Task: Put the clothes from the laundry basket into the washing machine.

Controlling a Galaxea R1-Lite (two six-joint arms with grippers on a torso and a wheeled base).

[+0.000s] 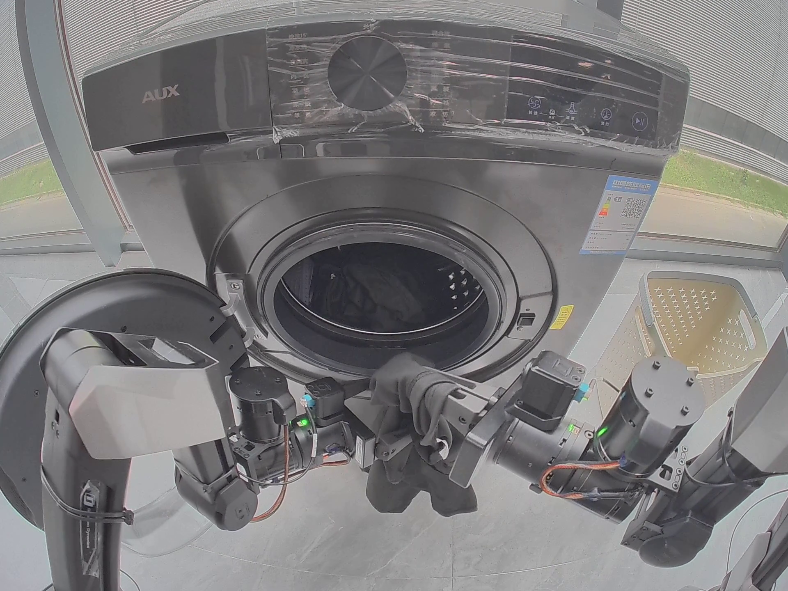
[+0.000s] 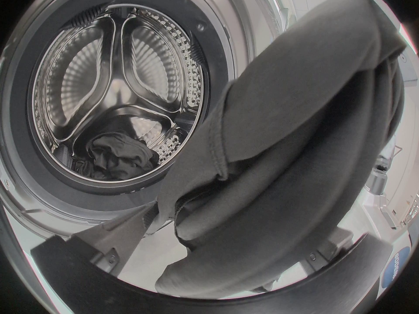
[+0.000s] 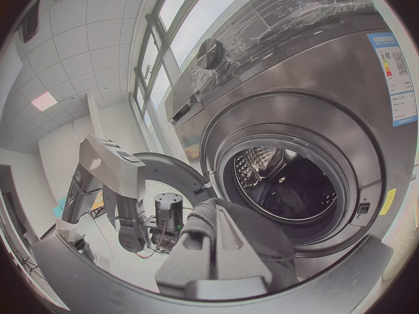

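**Washing machine** point(image 1: 377, 174): front-loader. The round port point(image 1: 386, 305) is open and serves as the landmark for the entries below.
**Door** point(image 1: 107, 305): swung wide to the left of the port.
**Laundry basket** point(image 1: 698, 322): on the floor, well to the right of the port. No clothes are visible inside.
**Dark garment** point(image 1: 414, 437): bunched and hanging just below the port's lower lip, outside the drum. Its long axis runs downward.
**Earlier load** point(image 1: 373, 293): dark cloth lying inside the port on the drum floor.
**Right gripper** point(image 1: 453, 437): just below the port and to its right, clamped on the garment's upper fold.
**Left gripper** point(image 1: 373, 446): just below the middle of the port, with fingers point(image 2: 109, 245) spread and the garment between them.
**Judgement**: the port lies up and forward of the held garment, and the right arm is the one carrying it.
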